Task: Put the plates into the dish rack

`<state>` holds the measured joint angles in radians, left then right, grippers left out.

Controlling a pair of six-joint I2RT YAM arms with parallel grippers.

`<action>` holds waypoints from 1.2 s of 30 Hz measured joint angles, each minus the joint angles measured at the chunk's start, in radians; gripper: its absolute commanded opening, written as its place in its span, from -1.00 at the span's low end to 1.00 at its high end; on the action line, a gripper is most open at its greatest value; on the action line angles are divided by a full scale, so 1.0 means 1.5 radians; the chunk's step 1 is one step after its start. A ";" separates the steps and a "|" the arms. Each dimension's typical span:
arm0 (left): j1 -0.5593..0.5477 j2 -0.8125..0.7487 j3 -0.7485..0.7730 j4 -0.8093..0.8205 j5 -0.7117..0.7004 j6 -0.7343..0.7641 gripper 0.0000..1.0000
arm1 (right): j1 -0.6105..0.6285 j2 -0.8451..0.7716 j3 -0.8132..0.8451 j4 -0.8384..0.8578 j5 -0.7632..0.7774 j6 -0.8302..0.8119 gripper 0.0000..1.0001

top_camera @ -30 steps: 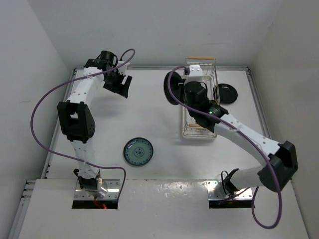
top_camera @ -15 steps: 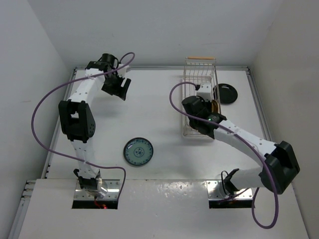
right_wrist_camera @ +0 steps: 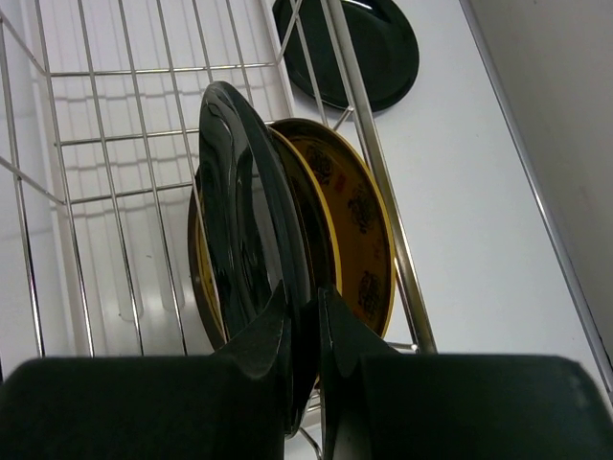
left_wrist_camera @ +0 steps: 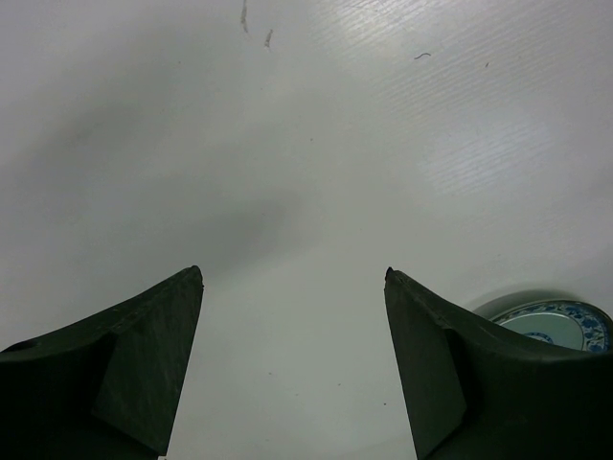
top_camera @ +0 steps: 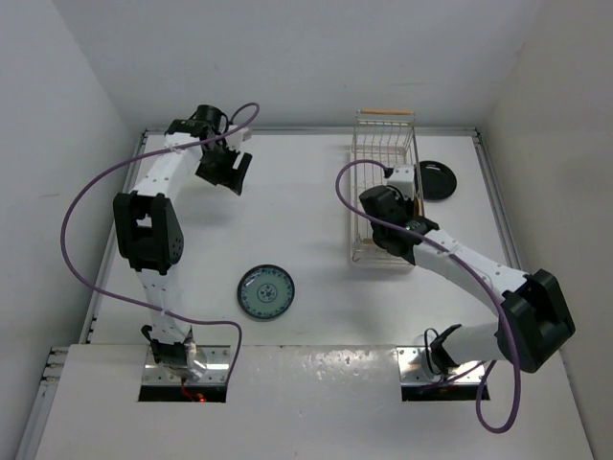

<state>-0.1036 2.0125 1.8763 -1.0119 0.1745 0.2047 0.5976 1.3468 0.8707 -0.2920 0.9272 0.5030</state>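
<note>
One glossy black plate [right_wrist_camera: 244, 192] stands on edge inside the dish rack [top_camera: 352, 182], toward its right side. It stands close against the mustard-yellow plate [right_wrist_camera: 369, 225], whose dark-rimmed, patterned face shows just behind it. We see the right gripper [right_wrist_camera: 302, 297] pinching the black plate's rim, its fingers drawn almost together with only the thin edge between them. The rack is silver wire with a wooden handle [top_camera: 386, 113] at its far end, and it sits on the counter [top_camera: 287, 220]. Just outside the rack's right rail the second black plate [right_wrist_camera: 354, 48] lies flat. Well apart, toward the near left, the teal patterned plate [top_camera: 266, 291] lies flat too. The left gripper [left_wrist_camera: 292, 273] hangs spread wide, holding nothing, above the counter at the far left.
</note>
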 measured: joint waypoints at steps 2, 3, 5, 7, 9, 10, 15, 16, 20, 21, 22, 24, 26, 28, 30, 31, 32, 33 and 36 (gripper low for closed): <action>0.000 0.000 -0.001 0.000 0.000 0.000 0.62 | 0.000 0.004 0.000 -0.002 -0.002 0.002 -1.00; 0.000 0.000 -0.001 0.000 0.000 0.000 0.62 | 0.000 0.004 0.000 -0.004 -0.001 0.003 -1.00; 0.000 0.000 -0.001 0.001 0.000 0.000 0.62 | 0.005 0.004 0.001 -0.005 0.008 0.002 -1.00; 0.000 0.000 -0.001 0.000 0.000 0.000 0.62 | 0.018 0.004 0.002 -0.003 0.026 -0.009 -1.00; 0.000 0.000 -0.001 0.001 0.000 0.000 0.62 | 0.034 0.004 0.009 0.001 0.044 -0.027 -1.00; 0.000 0.000 -0.001 0.001 0.000 0.000 0.62 | 0.041 0.004 0.014 0.004 0.049 -0.034 -1.00; 0.000 0.000 -0.001 0.001 -0.001 0.000 0.62 | 0.055 0.004 0.038 0.020 0.058 -0.040 -1.00; 0.000 0.000 -0.001 0.001 -0.002 0.000 0.62 | 0.055 0.004 0.038 0.019 0.058 -0.038 -1.00; 0.000 0.000 -0.001 0.001 -0.005 0.000 0.62 | 0.053 0.016 0.039 0.002 0.063 -0.022 -1.00; 0.000 0.000 -0.001 0.001 -0.005 0.000 0.62 | 0.053 0.022 0.039 -0.004 0.063 -0.017 -1.00; 0.000 0.000 -0.001 0.001 -0.005 0.000 0.62 | 0.052 0.028 0.039 -0.009 0.062 -0.011 -1.00; 0.000 0.000 -0.001 0.001 -0.005 0.000 0.62 | 0.046 0.037 0.039 -0.017 0.054 0.000 -1.00; 0.000 0.000 -0.001 0.001 -0.005 0.000 0.62 | 0.039 0.041 0.039 -0.020 0.038 0.014 -1.00; 0.000 0.000 -0.002 0.001 -0.005 0.000 0.62 | 0.031 0.045 0.039 -0.024 0.025 0.025 -1.00; 0.000 0.000 -0.002 0.001 -0.006 0.000 0.62 | 0.023 0.053 0.038 -0.028 0.015 0.035 -1.00; 0.000 0.000 -0.003 0.001 -0.006 0.000 0.62 | 0.017 0.059 0.038 -0.030 0.003 0.040 -1.00; 0.000 0.000 -0.004 0.001 -0.007 0.000 0.62 | 0.013 0.063 0.038 -0.030 -0.006 0.044 -1.00; 0.000 0.000 -0.006 0.001 -0.008 0.000 0.62 | 0.009 0.069 0.037 -0.031 -0.017 0.045 -0.90; 0.000 0.001 -0.009 0.001 -0.010 0.000 0.62 | 0.004 0.074 0.037 -0.026 -0.043 0.044 -0.33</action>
<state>-0.1032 2.0144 1.8629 -1.0100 0.1600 0.2050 0.6029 1.4578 0.9264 -0.3317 0.8631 0.5686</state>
